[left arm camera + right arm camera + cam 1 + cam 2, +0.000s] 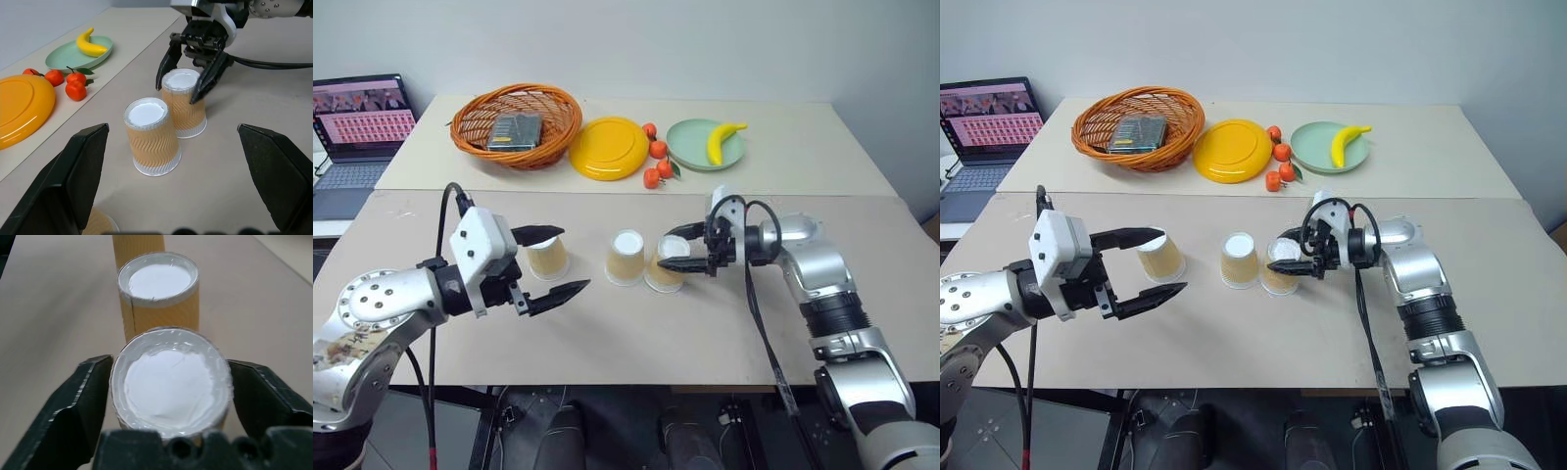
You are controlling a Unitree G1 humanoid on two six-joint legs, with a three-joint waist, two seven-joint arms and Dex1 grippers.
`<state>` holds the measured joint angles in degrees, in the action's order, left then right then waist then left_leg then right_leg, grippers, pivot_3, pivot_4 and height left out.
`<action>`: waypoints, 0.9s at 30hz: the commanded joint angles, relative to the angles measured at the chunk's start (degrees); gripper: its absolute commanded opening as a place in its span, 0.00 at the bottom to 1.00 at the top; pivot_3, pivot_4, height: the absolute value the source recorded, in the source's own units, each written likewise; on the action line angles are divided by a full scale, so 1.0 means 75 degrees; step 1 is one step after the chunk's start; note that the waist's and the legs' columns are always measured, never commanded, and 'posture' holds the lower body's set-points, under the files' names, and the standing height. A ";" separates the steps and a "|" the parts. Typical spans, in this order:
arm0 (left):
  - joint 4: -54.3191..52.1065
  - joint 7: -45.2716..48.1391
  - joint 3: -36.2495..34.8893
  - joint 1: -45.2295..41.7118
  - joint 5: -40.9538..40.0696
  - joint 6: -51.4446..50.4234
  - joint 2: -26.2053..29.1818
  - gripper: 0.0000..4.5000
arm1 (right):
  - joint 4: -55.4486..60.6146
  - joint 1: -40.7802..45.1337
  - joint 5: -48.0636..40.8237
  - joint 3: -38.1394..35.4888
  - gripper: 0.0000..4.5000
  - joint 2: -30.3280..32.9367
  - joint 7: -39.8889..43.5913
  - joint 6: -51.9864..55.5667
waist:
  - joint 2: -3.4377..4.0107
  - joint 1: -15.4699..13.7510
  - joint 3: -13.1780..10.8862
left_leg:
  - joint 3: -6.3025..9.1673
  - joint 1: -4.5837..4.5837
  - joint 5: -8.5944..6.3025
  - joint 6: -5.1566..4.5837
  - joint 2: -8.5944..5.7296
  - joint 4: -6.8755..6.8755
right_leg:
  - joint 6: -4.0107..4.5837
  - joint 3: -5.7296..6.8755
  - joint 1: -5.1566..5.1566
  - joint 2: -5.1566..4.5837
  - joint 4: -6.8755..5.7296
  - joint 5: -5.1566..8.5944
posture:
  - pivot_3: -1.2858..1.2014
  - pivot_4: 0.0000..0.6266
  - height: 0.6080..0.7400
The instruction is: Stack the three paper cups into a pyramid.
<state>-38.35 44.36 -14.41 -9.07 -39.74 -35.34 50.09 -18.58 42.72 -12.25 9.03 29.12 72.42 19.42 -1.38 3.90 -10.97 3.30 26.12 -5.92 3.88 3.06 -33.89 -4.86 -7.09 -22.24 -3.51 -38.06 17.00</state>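
At table centre, two cups [626, 257] [667, 264] stand inverted, touching; third cup [547, 257] sits well left, between our spread left gripper [551, 262] fingers; right gripper [686, 249] straddles the right cup, jaws apart, seemingly released; we back off straight, no nudging, then lift the third onto both.

bright, even indoor light; soft faint shadows; close right-wrist view slightly blurred at its foreground
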 commanded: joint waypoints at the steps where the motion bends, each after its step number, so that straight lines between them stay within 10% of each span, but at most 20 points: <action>1: -0.0161 -0.0023 -0.0129 -0.0142 -0.0053 -0.0004 0.0120 1.00 | 0.0564 0.0185 -0.0437 -0.0320 0.99 0.0104 0.0139 0.0069 | 0.0000 -0.0003 0.0000 | 0.0000 0.0000 0.0000 0.0000 0.0000 0.0000 | 0.0000 0.0000 0.0000 0.0000 0.0000 0.0000 | 0.52 0.24 0.94; 15: 0.0073 -0.0203 -0.0355 -0.0053 -0.0181 -0.0014 -0.0048 1.00 | 0.1835 0.1370 -0.1835 -0.1624 0.99 0.1777 0.0580 0.1097 | 0.0000 -0.0054 0.0000 | 0.0000 0.0000 0.0000 0.0000 0.0001 0.0002 | 0.0000 0.0002 0.0000 0.0000 0.0004 0.0001 | 0.52 0.24 0.94; 27: 0.0409 -0.0489 -0.2408 0.2508 0.0171 0.0388 -0.0816 1.00 | 0.1282 0.1472 -0.2311 -0.1550 0.99 0.2714 0.1866 0.1477 | 0.0000 0.0012 0.0000 | -0.0010 -0.0002 -0.0001 0.0000 0.0002 0.0001 | 0.0003 -0.0007 -0.0004 -0.0004 0.0004 0.0001 | 0.52 0.24 0.94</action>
<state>-34.01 41.09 -30.53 8.64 -39.22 -34.55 44.69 -9.03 52.07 -28.33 -1.53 48.11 85.10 30.16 -1.38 3.98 -10.97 3.20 26.10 -5.93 3.88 3.07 -33.89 -4.84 -7.16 -22.27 -3.55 -38.01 17.01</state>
